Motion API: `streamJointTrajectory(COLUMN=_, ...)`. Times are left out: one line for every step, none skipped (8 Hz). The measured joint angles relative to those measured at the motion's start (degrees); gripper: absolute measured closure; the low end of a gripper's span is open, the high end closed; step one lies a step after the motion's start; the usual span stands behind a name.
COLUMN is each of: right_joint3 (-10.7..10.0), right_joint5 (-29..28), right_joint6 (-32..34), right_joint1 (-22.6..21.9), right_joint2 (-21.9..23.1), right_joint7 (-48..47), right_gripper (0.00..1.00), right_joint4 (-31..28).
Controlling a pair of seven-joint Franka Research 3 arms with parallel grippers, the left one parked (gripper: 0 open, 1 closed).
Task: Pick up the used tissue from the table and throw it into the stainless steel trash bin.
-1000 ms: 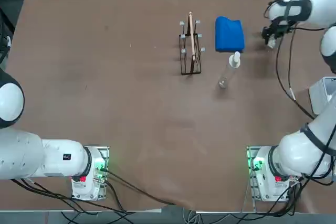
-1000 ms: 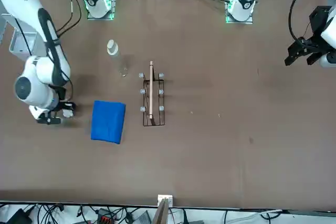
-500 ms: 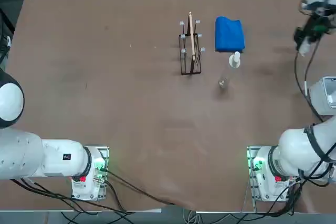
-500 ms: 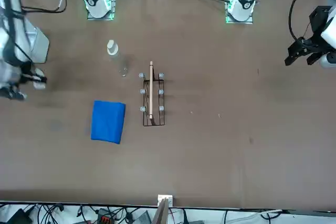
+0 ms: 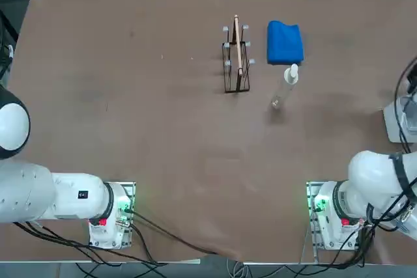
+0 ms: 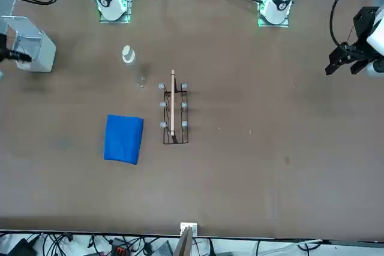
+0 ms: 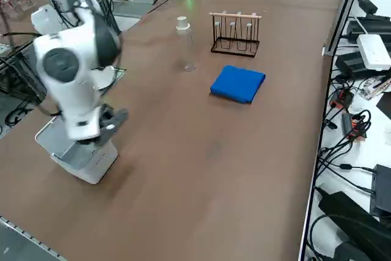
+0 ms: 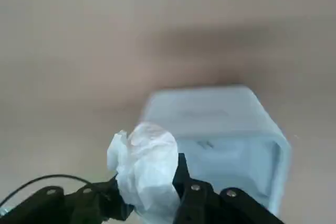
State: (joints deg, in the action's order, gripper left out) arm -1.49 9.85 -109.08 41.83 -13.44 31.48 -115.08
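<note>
Right wrist view: the right tool (image 8: pixel 148 199), pinching the tissue (image 8: pixel 146 171), has swung from beside the cloth (image 5: pixel 285 42) to over the bin (image 8: pixel 226 140), ready for release.

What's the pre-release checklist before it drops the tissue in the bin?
1. Used tissue held between the fingers of the right gripper: ok.
2. Stainless steel trash bin open, mouth unobstructed: ok.
3. Gripper above the bin: ok in the right side view.
4. Tissue centred over the mouth: cannot tell; wrist view shows it near one edge.
5. Clear bottle, blue cloth, wire rack away from the bin: ok.
</note>
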Motion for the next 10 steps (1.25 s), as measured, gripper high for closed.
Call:
streamJointTrajectory(right_joint3=0.03, right_joint5=1.25, right_joint6=0.01, right_joint1=2.39, right_joint2=0.0, right_joint7=1.91, right_gripper=0.78, right_joint4=-0.33)
streamJointTrajectory(right_joint3=0.05, right_joint5=2.42, right_joint6=0.01, right_joint1=4.35, right_joint2=-0.09, right_joint7=3.48, right_gripper=0.78, right_joint4=-0.69)
streamJointTrajectory(right_joint3=0.08, right_joint5=3.2, right_joint6=0.01, right_joint1=5.88, right_joint2=-0.31, right_joint7=4.53, right_gripper=0.72, right_joint4=-1.14)
streamJointTrajectory(right_joint3=0.09, right_joint5=3.49, right_joint6=0.0, right_joint1=6.85, right_joint2=-0.64, right_joint7=5.18, right_gripper=0.65, right_joint4=-1.55)
streamJointTrajectory(right_joint3=0.14, right_joint5=3.53, right_joint6=-0.02, right_joint1=7.09, right_joint2=-1.09, right_joint7=5.27, right_gripper=0.61, right_joint4=-1.7)
streamJointTrajectory(right_joint3=0.61, right_joint5=3.54, right_joint6=-0.08, right_joint1=7.07, right_joint2=-1.51, right_joint7=5.27, right_gripper=0.46, right_joint4=-1.7)
streamJointTrajectory(right_joint3=1.29, right_joint5=3.54, right_joint6=-0.09, right_joint1=6.91, right_joint2=-1.69, right_joint7=5.27, right_gripper=0.3, right_joint4=-1.68)
streamJointTrajectory(right_joint3=1.83, right_joint5=3.54, right_joint6=-0.07, right_joint1=6.56, right_joint2=-1.7, right_joint7=5.26, right_gripper=0.12, right_joint4=-1.54)
streamJointTrajectory(right_joint3=2.13, right_joint5=3.54, right_joint6=0.2, right_joint1=6.23, right_joint2=-1.63, right_joint7=5.26, right_gripper=0.0, right_joint4=-1.11)
streamJointTrajectory(right_joint3=2.21, right_joint5=3.54, right_joint6=1.64, right_joint1=5.82, right_joint2=-1.35, right_joint7=5.27, right_gripper=0.0, right_joint4=0.0)
